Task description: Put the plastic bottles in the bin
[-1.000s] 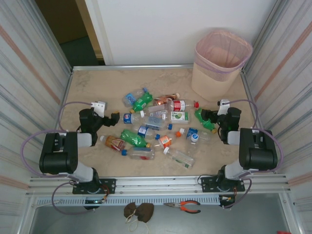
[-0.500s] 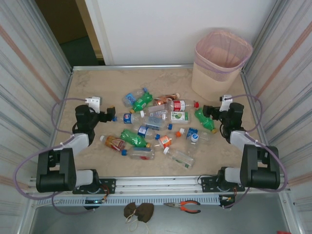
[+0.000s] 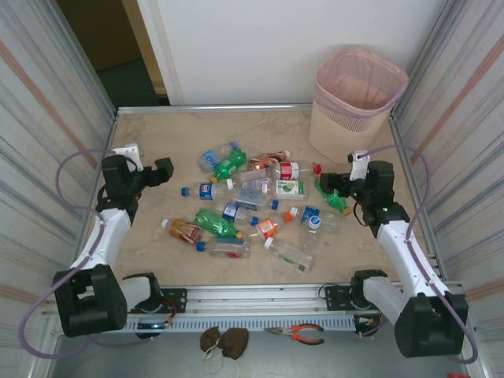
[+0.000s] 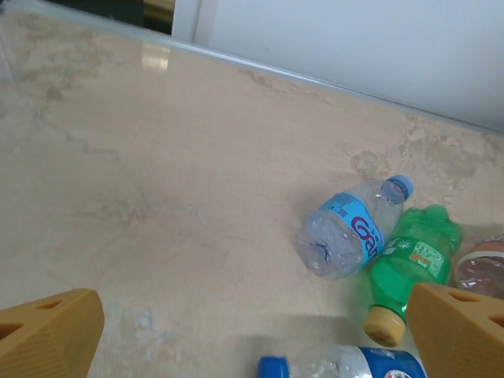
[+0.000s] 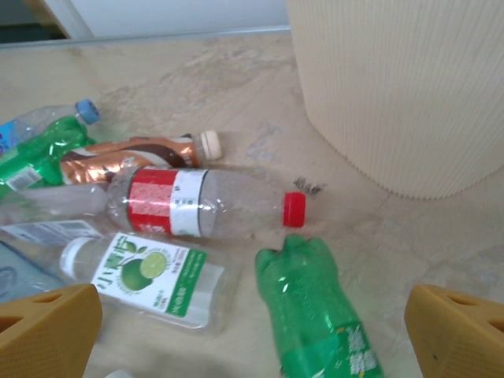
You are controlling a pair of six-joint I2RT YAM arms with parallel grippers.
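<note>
Several plastic bottles (image 3: pixel 244 206) lie scattered mid-table. The beige bin (image 3: pixel 356 102) with its pink liner stands at the far right; its ribbed wall (image 5: pixel 402 87) rises just beyond my right gripper. My left gripper (image 3: pixel 164 168) hovers open, left of the pile. Ahead of it lie a clear blue-label bottle (image 4: pixel 346 236), a green one (image 4: pixel 411 260) and a blue-capped one (image 4: pixel 339 367). My right gripper (image 3: pixel 335 189) is open over a green bottle (image 5: pixel 319 315), which lies well below its fingers (image 5: pixel 457 335). A red-label bottle (image 5: pixel 197 203) and a lime-label bottle (image 5: pixel 150 276) lie alongside.
Metal walls close in the table (image 3: pixel 173 134) on the left and right, with a raised rail along the far edge. A copper-brown bottle (image 5: pixel 134 151) lies behind the red-label one. Bare tabletop stretches far left of the pile. Orange pliers (image 3: pixel 303 334) lie below the front rail.
Both arms have stretched out from their folded pose. The left gripper moved back and left, away from the pile. The right gripper stayed by the green bottle.
</note>
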